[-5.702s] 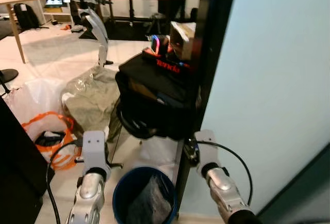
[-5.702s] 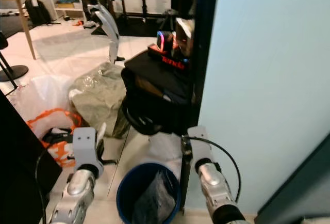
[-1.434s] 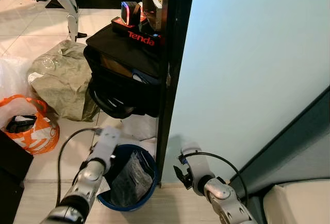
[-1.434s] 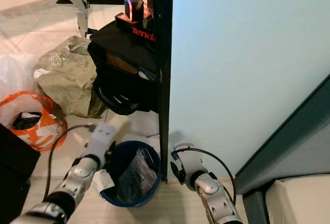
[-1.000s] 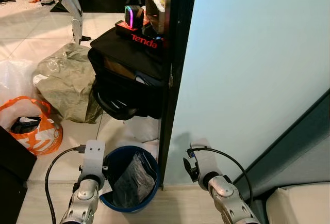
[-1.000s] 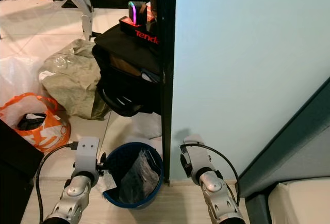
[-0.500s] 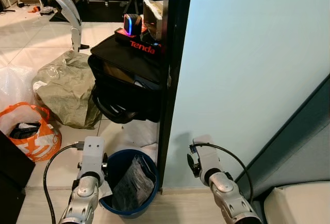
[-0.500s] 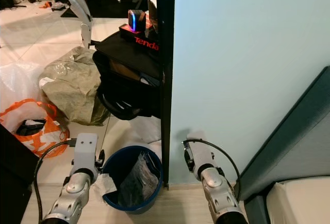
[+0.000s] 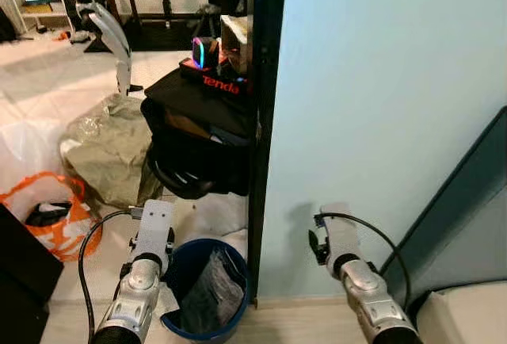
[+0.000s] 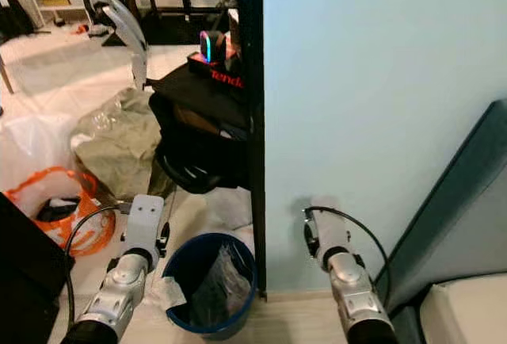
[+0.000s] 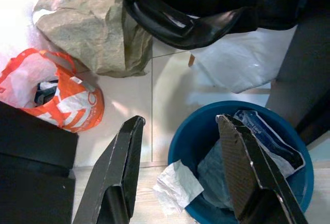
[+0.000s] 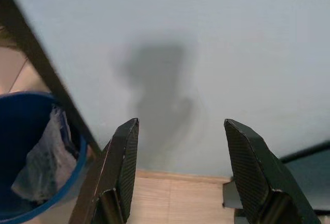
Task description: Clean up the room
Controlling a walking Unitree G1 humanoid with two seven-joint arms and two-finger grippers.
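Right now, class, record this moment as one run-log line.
left gripper: open, empty, above round blue plastic bin | right gripper: open, empty, facing pale blue wall panel | crumpled white paper: hanging over bin rim

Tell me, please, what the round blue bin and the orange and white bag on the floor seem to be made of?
The round blue bin looks like smooth moulded plastic: its rim is even and slightly glossy. The orange and white bag appears to be thin plastic film, since it is crinkled, shiny and partly see-through. Neither can be confirmed by sight alone.
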